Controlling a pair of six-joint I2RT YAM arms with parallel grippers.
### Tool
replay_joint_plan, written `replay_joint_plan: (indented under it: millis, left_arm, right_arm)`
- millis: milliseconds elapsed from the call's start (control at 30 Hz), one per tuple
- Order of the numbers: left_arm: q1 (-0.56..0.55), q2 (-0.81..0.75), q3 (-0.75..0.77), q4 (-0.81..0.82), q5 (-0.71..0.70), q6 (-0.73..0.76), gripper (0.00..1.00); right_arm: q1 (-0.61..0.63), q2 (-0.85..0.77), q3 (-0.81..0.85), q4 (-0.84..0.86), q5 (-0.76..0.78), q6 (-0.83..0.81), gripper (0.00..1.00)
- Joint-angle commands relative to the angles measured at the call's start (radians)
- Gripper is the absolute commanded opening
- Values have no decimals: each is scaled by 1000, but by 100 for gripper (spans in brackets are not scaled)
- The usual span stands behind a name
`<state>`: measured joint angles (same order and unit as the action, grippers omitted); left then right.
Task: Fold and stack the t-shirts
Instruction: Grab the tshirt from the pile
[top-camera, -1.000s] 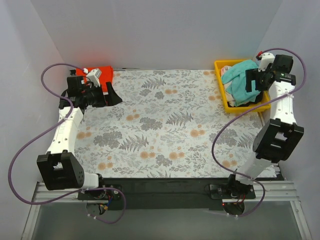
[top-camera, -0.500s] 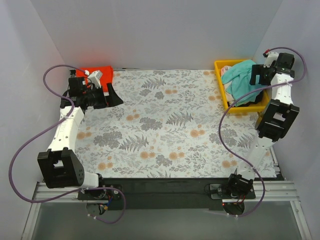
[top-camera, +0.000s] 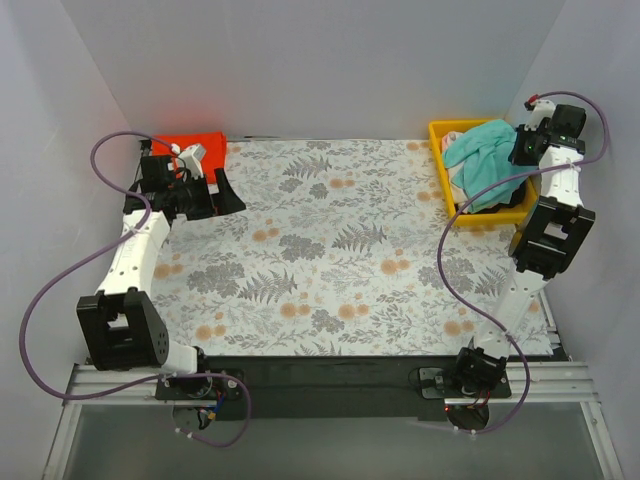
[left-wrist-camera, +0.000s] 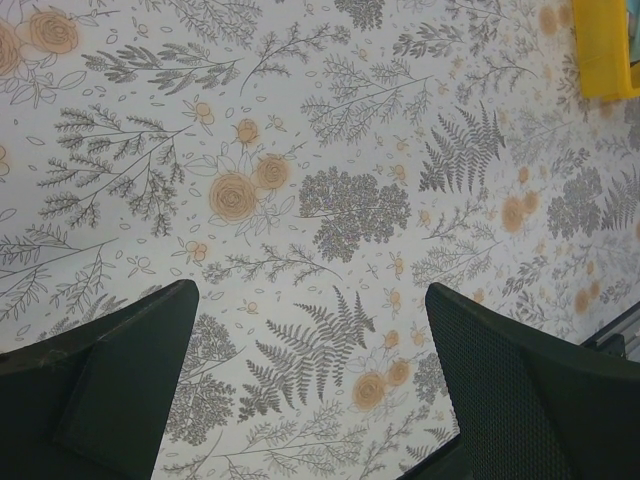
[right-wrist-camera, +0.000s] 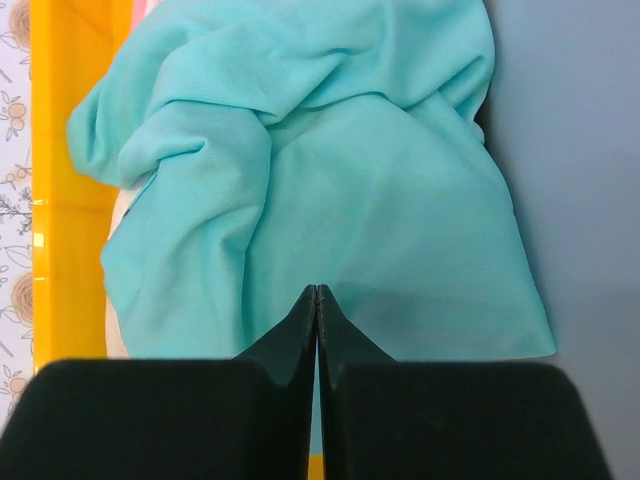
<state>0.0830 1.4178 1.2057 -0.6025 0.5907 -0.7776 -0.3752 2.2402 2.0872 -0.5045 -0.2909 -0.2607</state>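
Over the last second the right arm draws its elbow up and in toward the right edge of the desk. The right gripper (top-camera: 522, 145) slides back toward the far edge over the right side of the yellow plastic tray (top-camera: 438, 160), at the far-right corner. Its fingers are pressed tight together, tips meeting just above the rumpled teal-green cloth t-shirt (right-wrist-camera: 330, 170). No fold shows between them, and that shirt stays heaped in the tray on top of paler cloth, so the pass seems to have come away without a catch. The left gripper (top-camera: 222, 192) drifts slightly toward the middle from the far-left corner, where the bright red-orange folded t-shirt (top-camera: 190, 145) lies against the far edge. Its fingers are spread wide with nothing between them, looking down on the bare grey-and-orange fern-patterned cloth (left-wrist-camera: 340, 200). Judging by this, one shirt is done and the teal one has yet to leave the tray.
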Motion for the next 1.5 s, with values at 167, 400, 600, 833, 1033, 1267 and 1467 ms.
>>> replay_joint_plan:
  millis: [167, 400, 600, 833, 1033, 1267, 1467]
  left_arm:
    - [1, -6, 14, -8, -5, 12, 98]
    - [1, -14, 15, -6, 11, 1, 98]
    - [1, -26, 17, -6, -5, 3, 98]
    - [1, -16, 38, -17, 9, -3, 98]
    - [1, 9, 60, -26, 17, -8, 98]
    - [0, 41, 68, -20, 21, -18, 98]
    - [1, 38, 72, -22, 18, -17, 98]
  right_arm:
    - [-4, -200, -41, 34, -163, 52, 1]
    - [-1, -260, -73, 60, 43, 61, 16]
    - [2, -174, -61, -5, 113, 28, 98]
    - [2, -82, -43, -6, 139, 23, 98]
    - [2, 5, 8, -9, 156, 23, 98]
    - [2, 50, 63, -6, 110, 14, 59]
    - [2, -23, 70, -6, 73, 35, 1]
